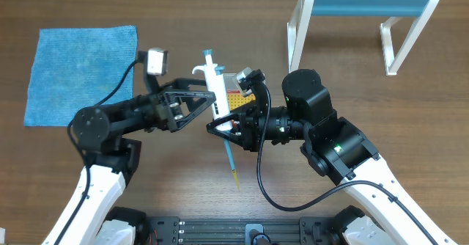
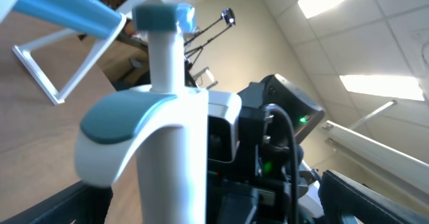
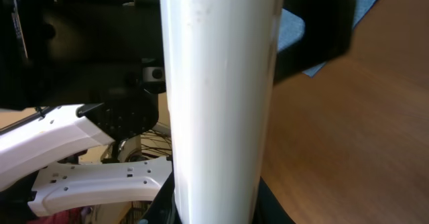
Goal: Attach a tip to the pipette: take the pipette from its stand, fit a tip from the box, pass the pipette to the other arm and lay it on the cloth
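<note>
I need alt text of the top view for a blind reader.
The right pincer holds a white pipette with a yellow tip; the left pincer is at its upper part. Blue cloth upper left, stand upper right.

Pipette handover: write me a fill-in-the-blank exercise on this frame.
1. The pipette carries a ___ tip at its lower end.
2. The right gripper is ___ on the pipette's body.
3. The cloth lies flat on the ___ arm's side.

Missing words: yellow; shut; left.
</note>
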